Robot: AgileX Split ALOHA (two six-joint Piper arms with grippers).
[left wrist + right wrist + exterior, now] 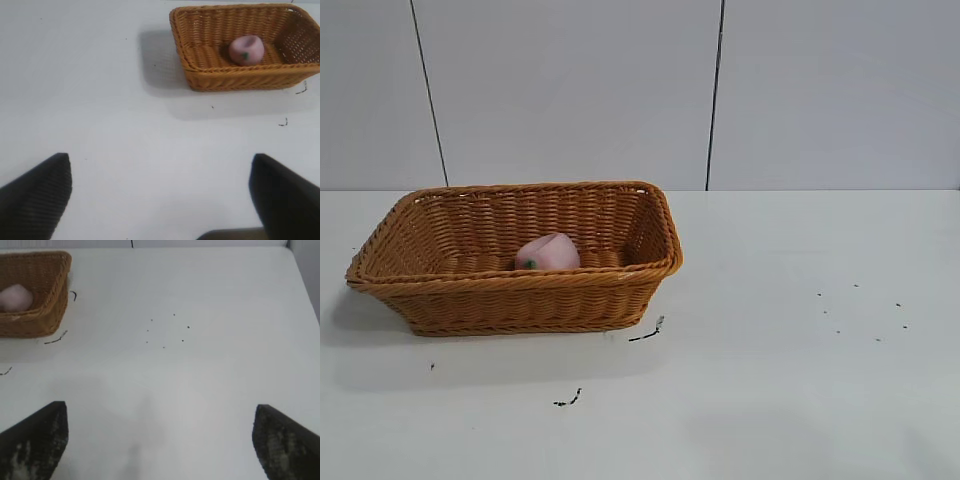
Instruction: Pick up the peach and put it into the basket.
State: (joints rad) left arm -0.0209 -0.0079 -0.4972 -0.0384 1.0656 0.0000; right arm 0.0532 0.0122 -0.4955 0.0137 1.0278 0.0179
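Observation:
The pale-pink peach (pixel 548 252) with a small green leaf mark lies inside the orange-brown wicker basket (pixel 510 300) at the table's left. Both also show in the left wrist view, the peach (pixel 246 50) in the basket (pixel 240 80), and in the right wrist view, the peach (pixel 16 297) in the basket (pixel 35 320). My left gripper (pixel 161 172) is open and empty above bare table, well away from the basket. My right gripper (pixel 161 420) is open and empty above bare table, apart from the basket. Neither arm shows in the exterior view.
The white table (pixel 800 380) has small black marks near the basket's front right corner (pixel 646 334) and several dark specks at the right (pixel 865 312). A grey panelled wall (pixel 570 90) stands behind the table.

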